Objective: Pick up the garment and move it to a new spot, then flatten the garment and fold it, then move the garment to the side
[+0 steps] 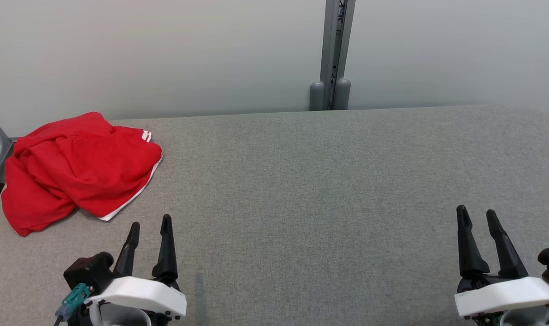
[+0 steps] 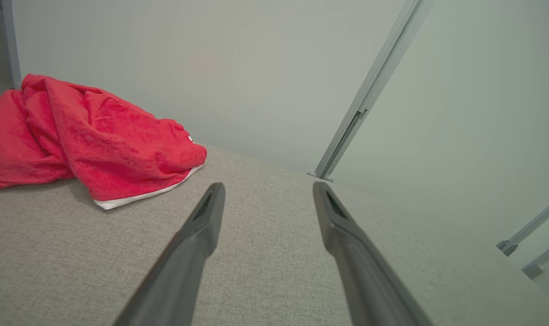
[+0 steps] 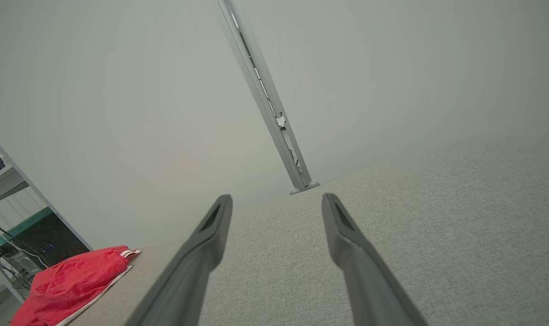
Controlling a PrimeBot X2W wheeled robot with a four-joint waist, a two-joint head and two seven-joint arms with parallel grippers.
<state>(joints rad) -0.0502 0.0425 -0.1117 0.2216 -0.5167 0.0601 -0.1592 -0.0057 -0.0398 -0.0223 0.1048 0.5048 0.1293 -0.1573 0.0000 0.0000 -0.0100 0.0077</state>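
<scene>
Garment [image 1: 75, 167] near left end effector [image 1: 150, 221]

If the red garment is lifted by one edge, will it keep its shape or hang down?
Probably it hangs: the red garment lies crumpled in soft folds, so it seems floppy. It looks thin, likely light. Pushed on the grey fabric surface, it may bunch up.

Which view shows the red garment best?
The head view: the whole crumpled garment lies at the table's far left. The left wrist view crops its left side; the right wrist view shows it small, partly cut off.
</scene>
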